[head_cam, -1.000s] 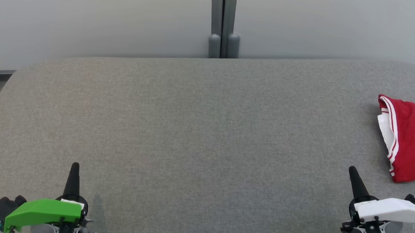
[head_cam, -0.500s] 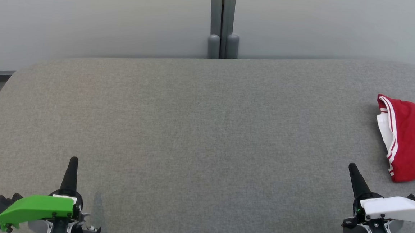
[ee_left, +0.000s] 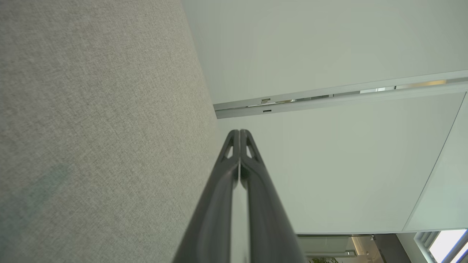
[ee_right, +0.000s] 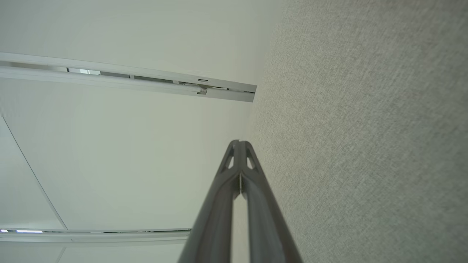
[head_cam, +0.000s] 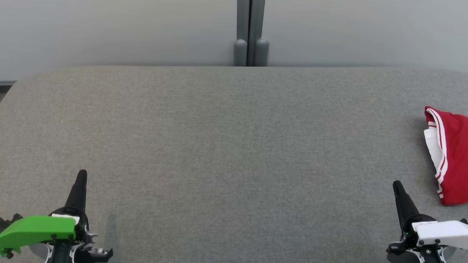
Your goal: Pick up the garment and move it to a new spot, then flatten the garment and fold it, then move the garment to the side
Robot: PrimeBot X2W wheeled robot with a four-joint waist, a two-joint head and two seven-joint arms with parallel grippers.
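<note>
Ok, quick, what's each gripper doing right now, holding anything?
Left gripper: closed, fingers together, holding nothing.
Right gripper: closed, holding nothing; the red garment lies apart from it.

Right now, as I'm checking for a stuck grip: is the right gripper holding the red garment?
No: the right gripper is shut on nothing, apart from the red garment lying on the grey surface.

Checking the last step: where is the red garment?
In the head view, the red garment lies folded at the right side of the table, just beyond the right gripper.
</note>
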